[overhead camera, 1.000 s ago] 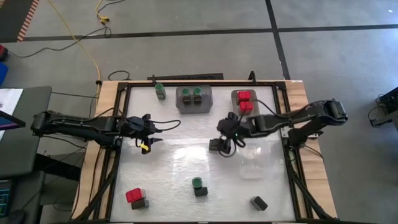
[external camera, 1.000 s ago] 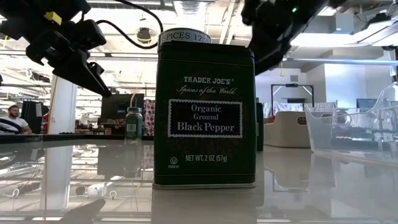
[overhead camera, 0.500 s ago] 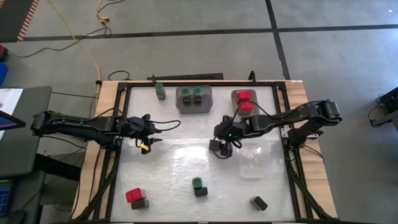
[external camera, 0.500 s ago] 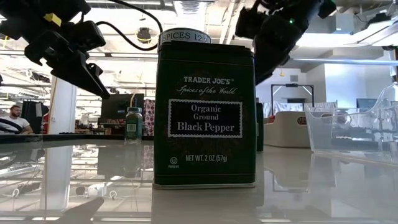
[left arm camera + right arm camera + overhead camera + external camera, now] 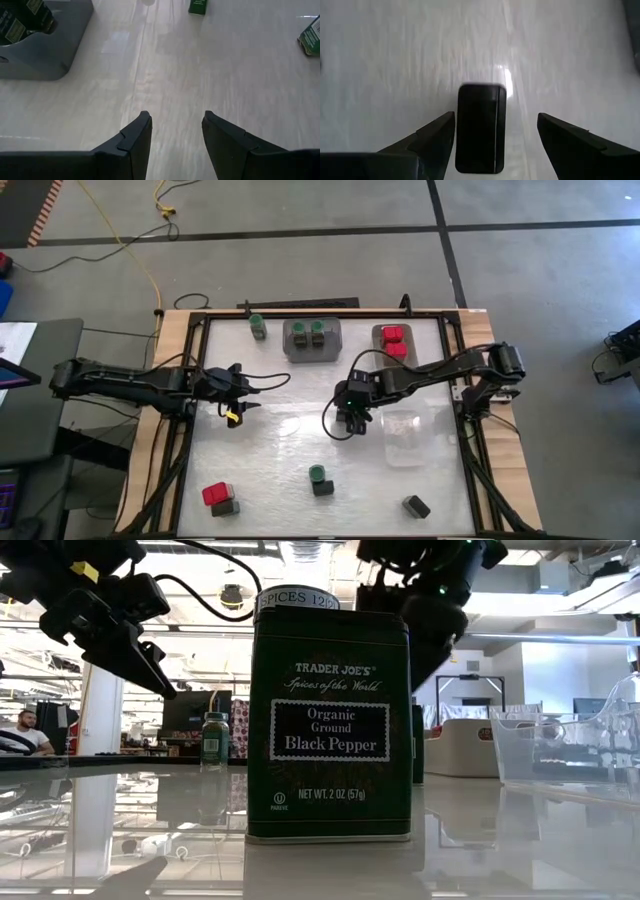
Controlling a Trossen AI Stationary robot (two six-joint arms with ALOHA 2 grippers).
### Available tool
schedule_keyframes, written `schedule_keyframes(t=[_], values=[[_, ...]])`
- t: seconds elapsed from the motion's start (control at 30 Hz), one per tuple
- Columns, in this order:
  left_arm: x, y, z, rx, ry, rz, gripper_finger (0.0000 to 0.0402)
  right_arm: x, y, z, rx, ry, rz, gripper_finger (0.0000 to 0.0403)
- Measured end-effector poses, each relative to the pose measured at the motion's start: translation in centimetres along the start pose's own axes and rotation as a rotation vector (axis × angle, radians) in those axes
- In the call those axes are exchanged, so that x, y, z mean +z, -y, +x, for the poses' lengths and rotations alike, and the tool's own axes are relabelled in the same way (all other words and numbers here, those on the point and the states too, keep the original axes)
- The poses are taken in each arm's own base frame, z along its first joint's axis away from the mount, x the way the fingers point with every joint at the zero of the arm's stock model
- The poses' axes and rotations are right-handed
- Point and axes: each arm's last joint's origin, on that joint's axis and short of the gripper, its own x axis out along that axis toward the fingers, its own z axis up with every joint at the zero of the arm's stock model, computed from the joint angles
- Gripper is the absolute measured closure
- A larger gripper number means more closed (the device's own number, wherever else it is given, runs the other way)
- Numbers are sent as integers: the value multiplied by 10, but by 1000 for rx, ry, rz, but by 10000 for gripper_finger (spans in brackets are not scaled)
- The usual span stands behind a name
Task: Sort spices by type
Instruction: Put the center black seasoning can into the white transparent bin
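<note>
The right gripper (image 5: 349, 420) hangs over mid-table, its fingers (image 5: 432, 137) spread wide around a dark tin (image 5: 481, 128) that stands upright between them — nothing is gripped, and the gap on the one side looks larger than on the other. The risk, by that reading: an off-centre close could push or twist the tin across the glossy table (image 5: 280, 450) rather than pinch it squarely, and smooth metal sides may slip on the lift. The tin is a black, round-cornered block, plain on its upper face, near the clear tray (image 5: 405, 438). Other spices sit apart — green-lidded jars in the grey tray (image 5: 312, 350), red-topped boxes (image 5: 393, 340) at the far edge, more along the near edge. The left gripper (image 5: 233, 398) waits at the table's left, fingers parted and empty.
</note>
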Motion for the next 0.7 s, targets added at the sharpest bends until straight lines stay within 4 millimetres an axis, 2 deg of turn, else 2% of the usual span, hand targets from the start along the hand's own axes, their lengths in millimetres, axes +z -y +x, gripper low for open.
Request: schedule_keyframes(t=[0.4, 0.7], values=[[-1, 0, 0, 1, -15, 2, 234, -3, 0, 6, -7, -42, -4, 97], [-1, 0, 0, 1, -17, 2, 235, -3, -1, 6, -6, -39, -3, 147]])
